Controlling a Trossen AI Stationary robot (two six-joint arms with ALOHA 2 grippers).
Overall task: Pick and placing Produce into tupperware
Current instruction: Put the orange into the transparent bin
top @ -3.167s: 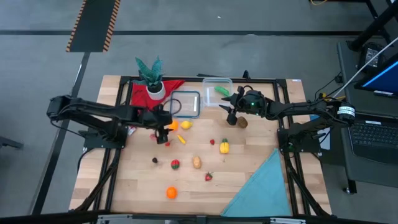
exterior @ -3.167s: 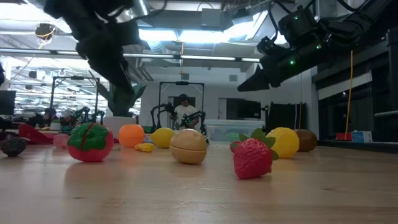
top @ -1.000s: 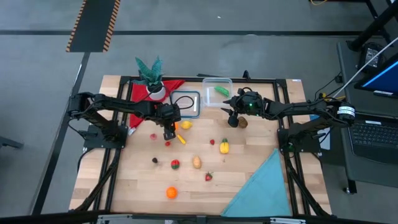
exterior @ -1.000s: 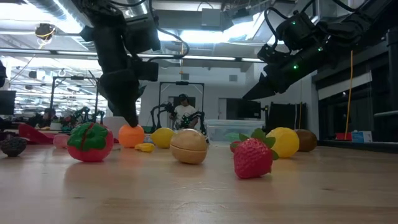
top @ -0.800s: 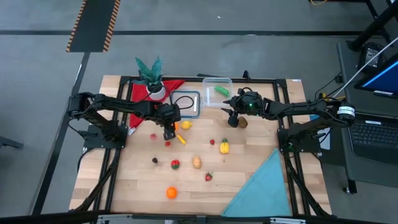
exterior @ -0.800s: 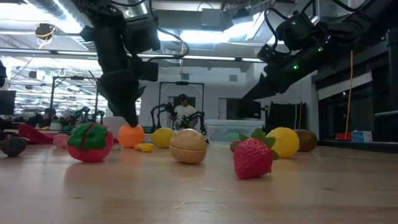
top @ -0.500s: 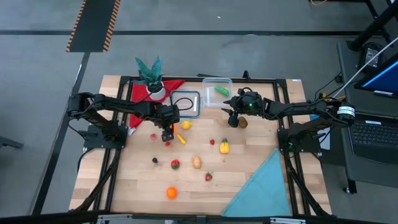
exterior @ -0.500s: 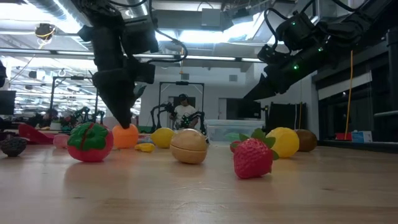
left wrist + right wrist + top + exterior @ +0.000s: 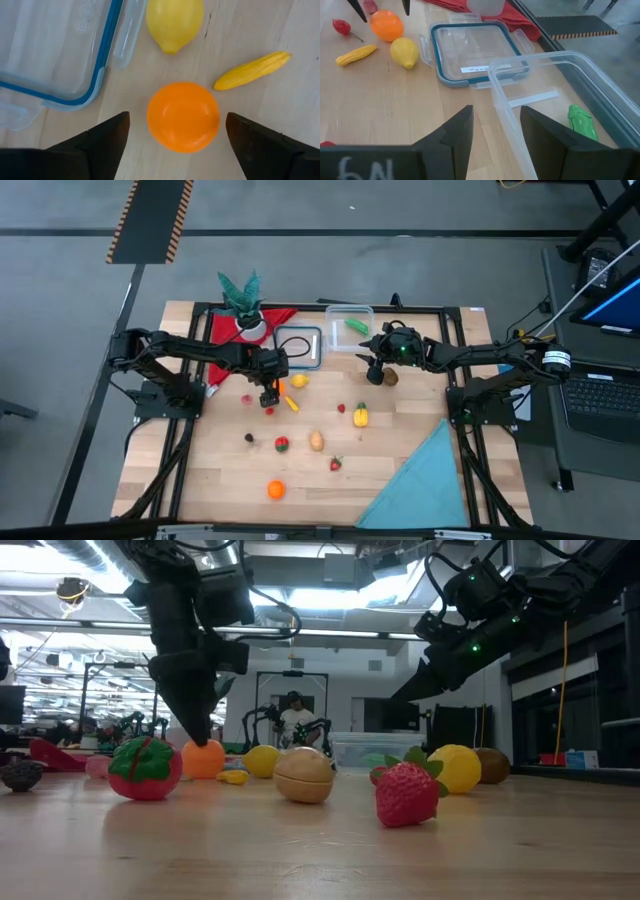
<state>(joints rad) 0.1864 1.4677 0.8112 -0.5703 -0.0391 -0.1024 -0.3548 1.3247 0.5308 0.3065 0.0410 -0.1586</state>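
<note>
Your left gripper [image 9: 175,145] stands wide, straddling the small round orange toy fruit [image 9: 183,116] at frame centre, ready to close on it. Your right gripper [image 9: 496,131], part open and empty, waits over the clear rounded-square plastic tub [image 9: 600,90] at right, where a green toy vegetable [image 9: 581,121] already lies.

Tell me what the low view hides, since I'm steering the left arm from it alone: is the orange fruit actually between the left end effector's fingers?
Observer: Yes. The left wrist view shows the orange fruit on the table, between the open fingers of the left end effector, touching neither.
Operator: Anything crowding it?
Observer: A lemon and a blue-rimmed lid lie just beyond it, both apart from it.
Operator: Is the tupperware empty?
Observer: No. The right wrist view shows one green piece inside the tupperware.
</note>
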